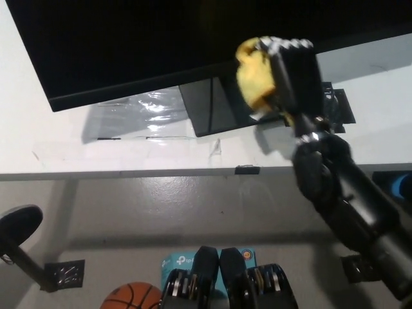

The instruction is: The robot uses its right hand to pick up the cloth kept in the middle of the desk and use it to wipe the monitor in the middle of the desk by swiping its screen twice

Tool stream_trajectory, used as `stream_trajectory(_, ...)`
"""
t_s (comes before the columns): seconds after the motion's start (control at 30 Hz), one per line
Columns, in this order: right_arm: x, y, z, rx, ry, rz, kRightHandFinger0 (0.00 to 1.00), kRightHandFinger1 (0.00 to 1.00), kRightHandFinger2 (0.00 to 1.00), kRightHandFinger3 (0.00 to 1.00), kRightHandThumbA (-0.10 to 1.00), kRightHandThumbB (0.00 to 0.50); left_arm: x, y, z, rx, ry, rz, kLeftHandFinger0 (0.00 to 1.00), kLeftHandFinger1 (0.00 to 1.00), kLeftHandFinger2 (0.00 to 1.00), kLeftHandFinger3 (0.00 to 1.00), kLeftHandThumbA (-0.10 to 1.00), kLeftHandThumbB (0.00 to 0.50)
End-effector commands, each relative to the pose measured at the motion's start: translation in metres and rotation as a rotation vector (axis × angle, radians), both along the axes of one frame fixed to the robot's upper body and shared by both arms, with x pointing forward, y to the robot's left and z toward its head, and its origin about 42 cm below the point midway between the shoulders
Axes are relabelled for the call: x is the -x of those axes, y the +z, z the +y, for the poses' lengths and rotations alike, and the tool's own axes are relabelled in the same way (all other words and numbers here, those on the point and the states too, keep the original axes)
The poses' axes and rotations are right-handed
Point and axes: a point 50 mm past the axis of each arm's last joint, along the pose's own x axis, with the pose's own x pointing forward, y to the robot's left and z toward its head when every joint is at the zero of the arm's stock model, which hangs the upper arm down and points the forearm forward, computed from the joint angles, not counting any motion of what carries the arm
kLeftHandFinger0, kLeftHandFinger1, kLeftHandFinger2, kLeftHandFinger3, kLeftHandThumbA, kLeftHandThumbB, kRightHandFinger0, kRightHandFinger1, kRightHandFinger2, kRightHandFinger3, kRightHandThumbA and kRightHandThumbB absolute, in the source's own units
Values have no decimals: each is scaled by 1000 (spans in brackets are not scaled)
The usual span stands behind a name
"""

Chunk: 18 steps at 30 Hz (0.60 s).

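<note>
Yellow cloth [256, 78] is seen bunched in the black right hand [283, 77], fingers curled round it and gripping it from the side; the wad shows at the hand's left in the head view. Hand and cloth are held at the lower edge of the monitor [129, 45], which fills the top of the frame, dark screen, bottom bezel running diagonally. Cloth appears level with or just below the bezel, approx. over the monitor stand [209, 109]; whether it is touching the screen cannot be told. White desk [64, 148] carries a patch of clear plastic film [145, 106] just left of the stand. Left hand is not in view. On the floor below, a basketball [132, 297] and a chair base [19, 225] are noted, well apart from the work. Step in hand is judged to be the wiping phase: pick-up is done, cloth is at the screen's margin, either mid-swipe or betw. swipes. No. of swipes completed cannot be judged. Next move, as assessed, calls for the cloth to be carried on to the right, away from the screen, w/o catching the bezel or nudging the stand.
</note>
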Motion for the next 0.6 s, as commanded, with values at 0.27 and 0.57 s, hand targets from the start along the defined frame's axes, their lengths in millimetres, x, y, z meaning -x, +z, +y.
stream_trajectory(0.27,-14,-11,-78,97,-152,101,0,9,255,225,-100,102,6,7,10,-14,7,-17,582,590,689,911,293,21)
stream_trajectory(0.57,-44,-13,-118,170,-327,256,1,134,529,238,-100,98,7,11,11,5,-2,-33,553,563,667,898,307,39)
